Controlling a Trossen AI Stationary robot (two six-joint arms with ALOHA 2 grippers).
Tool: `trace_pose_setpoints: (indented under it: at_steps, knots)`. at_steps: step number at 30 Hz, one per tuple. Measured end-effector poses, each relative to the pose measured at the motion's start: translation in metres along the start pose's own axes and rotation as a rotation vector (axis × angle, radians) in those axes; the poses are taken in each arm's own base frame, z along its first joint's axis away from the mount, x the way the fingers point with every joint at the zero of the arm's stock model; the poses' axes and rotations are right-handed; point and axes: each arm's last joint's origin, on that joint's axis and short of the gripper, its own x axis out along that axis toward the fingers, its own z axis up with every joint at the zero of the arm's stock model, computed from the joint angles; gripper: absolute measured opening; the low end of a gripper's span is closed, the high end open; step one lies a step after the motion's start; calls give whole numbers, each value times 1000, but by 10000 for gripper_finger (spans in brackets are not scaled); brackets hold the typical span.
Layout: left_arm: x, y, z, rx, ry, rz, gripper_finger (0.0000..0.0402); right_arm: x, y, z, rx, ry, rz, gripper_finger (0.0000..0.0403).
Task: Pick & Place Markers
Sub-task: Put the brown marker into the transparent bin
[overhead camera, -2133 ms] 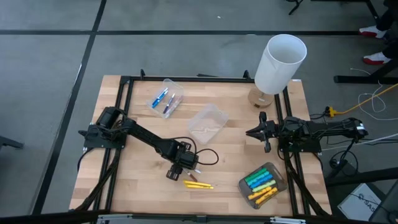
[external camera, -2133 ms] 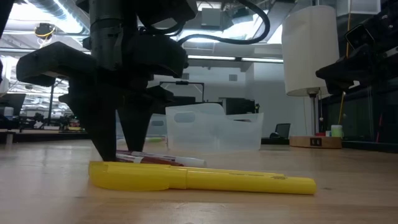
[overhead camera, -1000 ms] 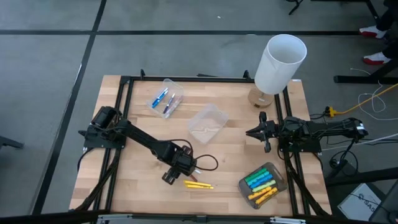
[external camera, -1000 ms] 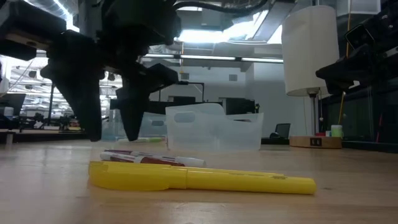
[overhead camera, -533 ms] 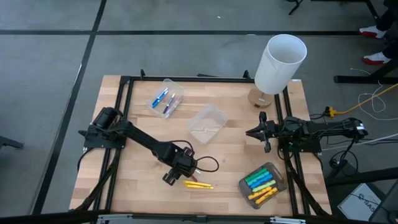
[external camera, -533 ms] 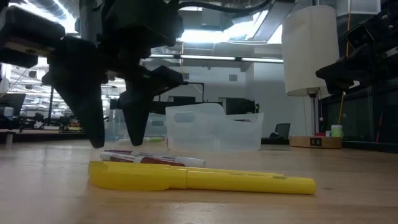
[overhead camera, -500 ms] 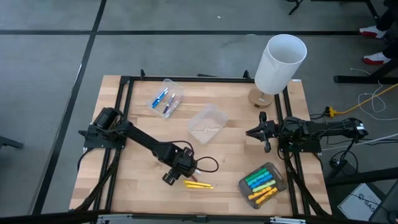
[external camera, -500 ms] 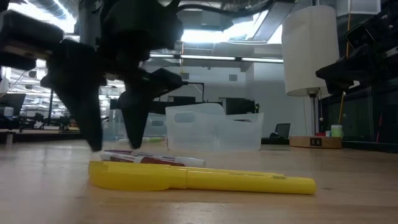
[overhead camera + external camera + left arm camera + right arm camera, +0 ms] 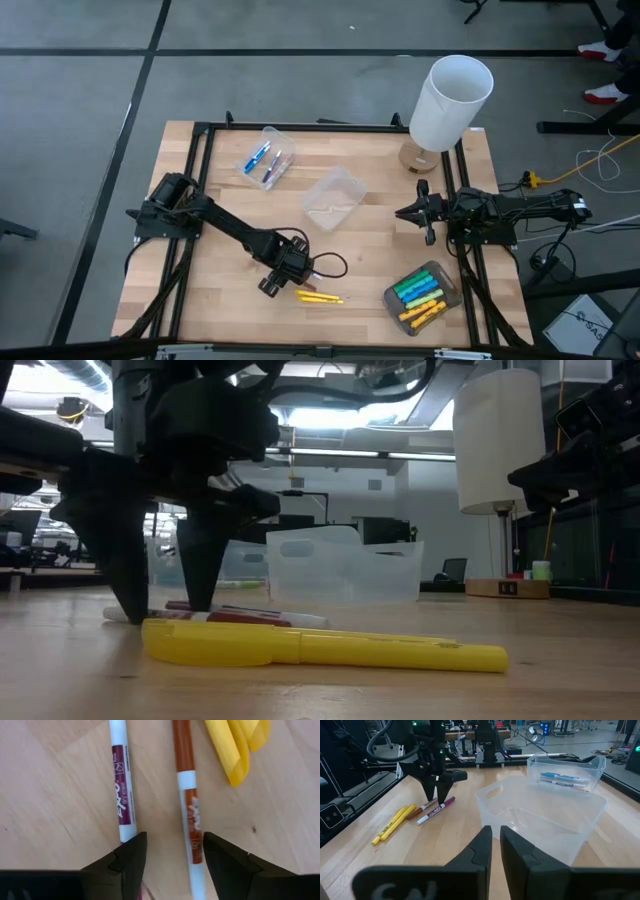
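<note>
Two thin markers lie side by side on the table near its front edge, a maroon-labelled marker and an orange-labelled marker, with two yellow markers just beside them. Compared with half a second earlier, the left gripper has shifted slightly toward the table's left edge; its fingers, spread apart and holding nothing, now reach the tabletop beside the thin markers. In the left wrist view the left fingertip overlaps the maroon-labelled marker, and the orange-labelled marker lies in the gap, against the right fingertip. Both thin markers have white barrels and printed labels. More markers, green, yellow and light blue, fill a tub near the front right corner; blue-capped markers lie in a tub near the back edge. The right gripper waits at the right edge, unchanged, fingers nearly closed on nothing.
</note>
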Motion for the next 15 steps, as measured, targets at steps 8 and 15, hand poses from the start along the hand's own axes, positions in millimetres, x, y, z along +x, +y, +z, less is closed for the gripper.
trace_pose_setpoints:
  at_steps: [8, 15]
  knots:
    - [0, -1, 0, 1, -1, -22, 113, 0, 0, 0, 0, 1, 0, 40]
    - [0, -1, 0, 0, -3, -36, 49, 0, 0, 0, 0, 0, 0, 40]
